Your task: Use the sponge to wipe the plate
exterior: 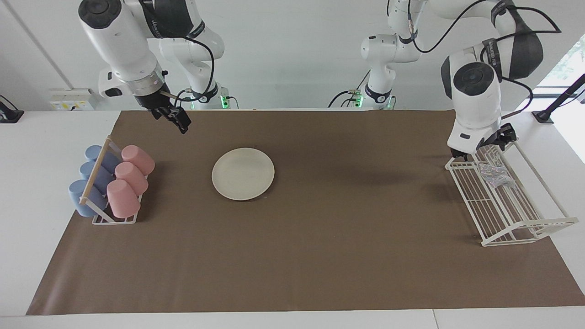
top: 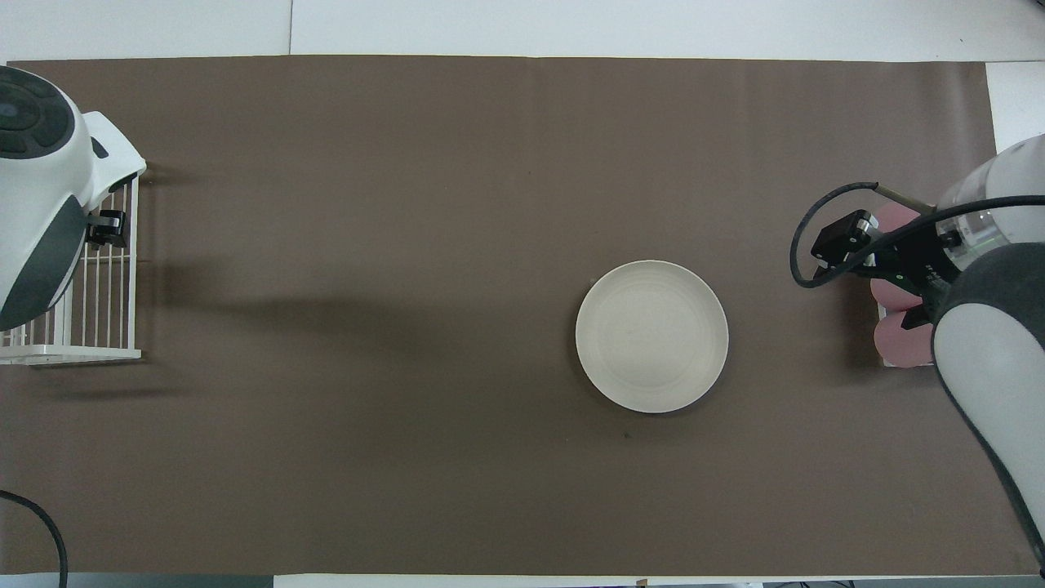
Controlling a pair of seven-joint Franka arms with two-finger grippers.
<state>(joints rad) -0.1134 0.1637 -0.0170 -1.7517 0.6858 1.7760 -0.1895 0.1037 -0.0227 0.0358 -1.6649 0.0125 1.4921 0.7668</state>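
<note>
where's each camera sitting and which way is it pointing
Facing view: high across the table, looking back at the robots; both arms show except where the top edge cuts them off, bases at the top, the left pincer over the white rack near the sponge, the right pincer raised over the mat.
Overhead view: high above the robots' end, looking steeply down and forward; only the arms' gripper ends show at the sides.
Shared: the plate on the brown mat, the rack and the pink cups, mirrored.
</note>
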